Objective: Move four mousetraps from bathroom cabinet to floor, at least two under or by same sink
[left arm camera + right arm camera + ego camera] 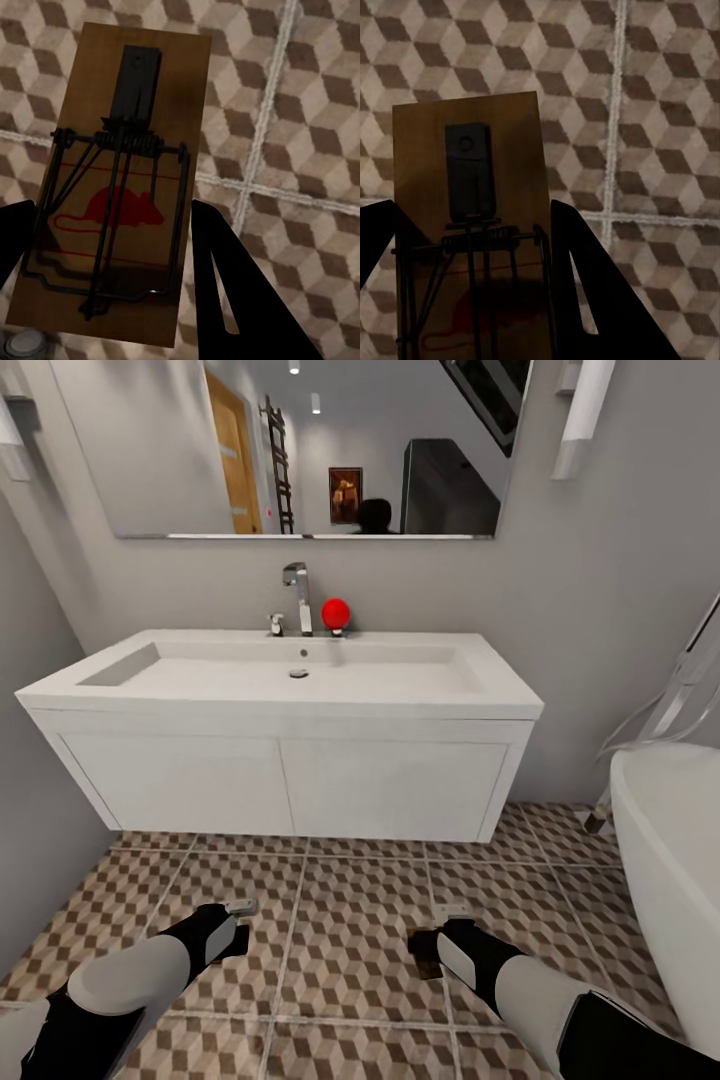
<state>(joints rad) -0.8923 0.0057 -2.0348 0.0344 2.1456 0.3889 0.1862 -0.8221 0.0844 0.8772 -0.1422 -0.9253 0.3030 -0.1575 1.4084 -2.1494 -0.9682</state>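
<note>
Both grippers carry a trap: our left gripper (105,247) is clamped on a mousetrap (124,187), a brown board with black wire and a red mouse print, and our right gripper (472,262) grips a second mousetrap (472,225) between its dark fingers. We hold both low over the bathroom floor (350,920), its cube-patterned tiles under each trap, just in front of the white vanity (290,780) with its sink (300,670), faucet (298,595) and mirror (330,450).
</note>
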